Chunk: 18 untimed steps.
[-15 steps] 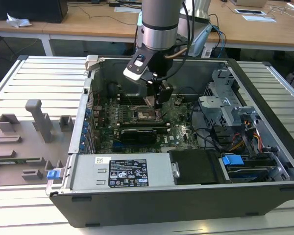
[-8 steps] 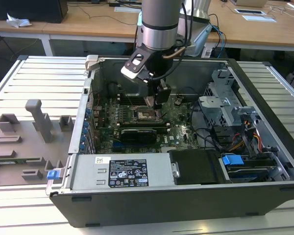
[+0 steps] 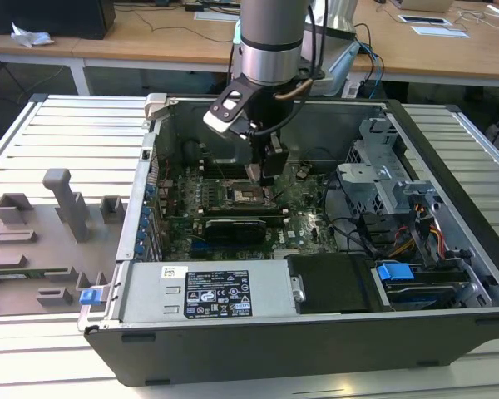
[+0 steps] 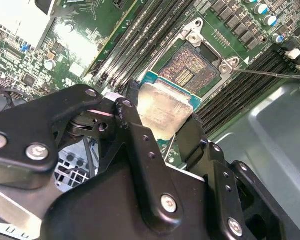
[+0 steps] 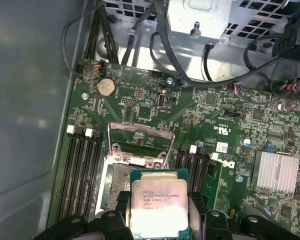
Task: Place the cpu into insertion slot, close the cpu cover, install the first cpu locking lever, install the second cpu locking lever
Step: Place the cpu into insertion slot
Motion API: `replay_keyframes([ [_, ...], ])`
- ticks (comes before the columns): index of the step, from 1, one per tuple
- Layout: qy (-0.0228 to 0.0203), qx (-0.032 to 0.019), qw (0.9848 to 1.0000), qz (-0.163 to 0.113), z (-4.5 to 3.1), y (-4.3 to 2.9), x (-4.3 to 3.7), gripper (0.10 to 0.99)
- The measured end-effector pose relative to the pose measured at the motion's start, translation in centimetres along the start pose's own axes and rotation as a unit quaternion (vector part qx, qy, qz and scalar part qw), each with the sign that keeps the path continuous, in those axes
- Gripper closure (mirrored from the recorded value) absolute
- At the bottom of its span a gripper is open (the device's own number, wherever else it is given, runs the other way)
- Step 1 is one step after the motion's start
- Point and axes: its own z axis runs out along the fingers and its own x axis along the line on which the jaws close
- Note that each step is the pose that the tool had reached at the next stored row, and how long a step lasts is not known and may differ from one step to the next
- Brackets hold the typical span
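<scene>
Gripper [image 3: 264, 176] of 1 robot arm reaching down into an open computer case [image 3: 316, 353], clenched on the cpu [image 5: 159, 207]. In both wrist views its 2 black fingers [image 4: 131, 107] press on opposite edges of the cpu, a pale silvery square with a thin green border. Just beyond and below the fingertips lies the insertion slot [image 4: 190, 70], its field of contacts bare; the held cpu overlaps the slot's nearer edge. On the slot's side farthest from the gripper, the cpu cover [image 5: 140, 145] stands tilted up and open, with green board showing through its window. A thin metal lever [image 4: 270, 74] juts out from 1 corner of the slot. Long black memory slots [image 5: 82, 165] run along both sides of the slot. In the exterior view the gripper hangs directly over the green motherboard [image 3: 303, 195].
</scene>
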Motion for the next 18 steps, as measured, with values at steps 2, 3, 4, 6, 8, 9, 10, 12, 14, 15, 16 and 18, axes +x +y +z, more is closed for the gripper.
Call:
replay_keyframes([
  [2,-0.0006,0.0001,1.0000,0.007,0.00,0.00,0.00,0.541],
  [3,-0.0010,0.0001,0.9999,0.011,0.01,0.00,0.00,0.541],
  [4,-0.0013,0.0002,0.9999,0.015,0.01,0.00,0.00,0.541],
  [6,-0.0025,0.0003,0.9996,0.030,0.01,0.00,0.00,0.541],
  [8,-0.0029,0.0003,0.9993,0.037,0.01,0.00,0.00,0.541],
  [9,-0.0031,0.0004,0.9992,0.041,0.01,0.00,0.00,0.541],
  [10,-0.0033,0.0004,0.9990,0.044,0.01,0.00,0.00,0.541],
  [12,-0.0036,0.0004,0.9987,0.051,0.01,0.00,0.00,0.541],
  [14,-0.0043,0.0005,0.9978,0.065,0.01,0.00,0.00,0.541],
  [15,-0.0046,0.0006,0.9975,0.071,0.01,0.00,0.00,0.541],
  [16,-0.0048,0.0006,0.9971,0.075,0.01,0.00,0.00,0.541],
  [18,-0.0055,0.0007,0.9958,0.091,0.01,0.00,0.00,0.541],
])
